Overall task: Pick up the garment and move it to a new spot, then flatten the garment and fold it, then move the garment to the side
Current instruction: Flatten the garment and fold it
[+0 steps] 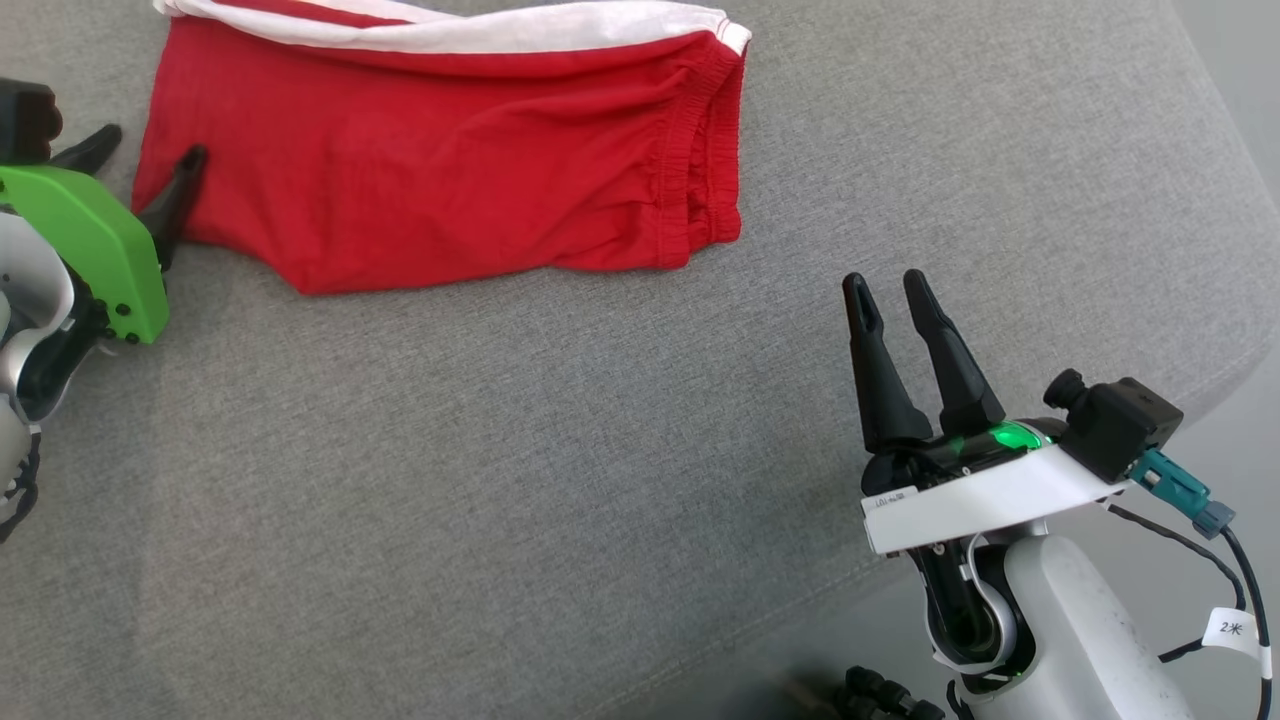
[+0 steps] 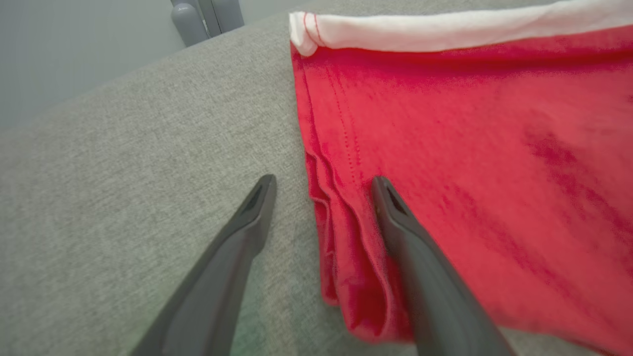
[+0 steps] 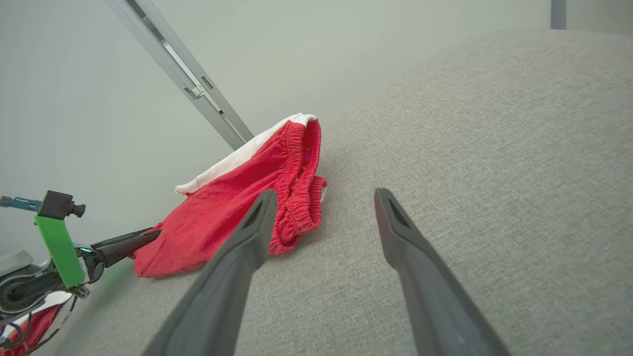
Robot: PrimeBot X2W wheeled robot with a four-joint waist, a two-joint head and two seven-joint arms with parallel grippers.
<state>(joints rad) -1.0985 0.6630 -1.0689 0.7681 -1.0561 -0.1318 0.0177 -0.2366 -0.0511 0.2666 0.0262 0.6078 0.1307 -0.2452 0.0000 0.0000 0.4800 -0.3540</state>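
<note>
At upper left my left gripper (image 1: 145,150) stands spread astride the edge of the red shorts (image 1: 450,170), and my right gripper (image 1: 888,290) hangs spread at lower right.

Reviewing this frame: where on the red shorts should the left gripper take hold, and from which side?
Probably the layered leg hem at the left end of the red shorts, approached from the left. The folded layers stack there into a pinchable edge, and the open left gripper straddles it, one finger over the grey cushion, one over the cloth.
</note>
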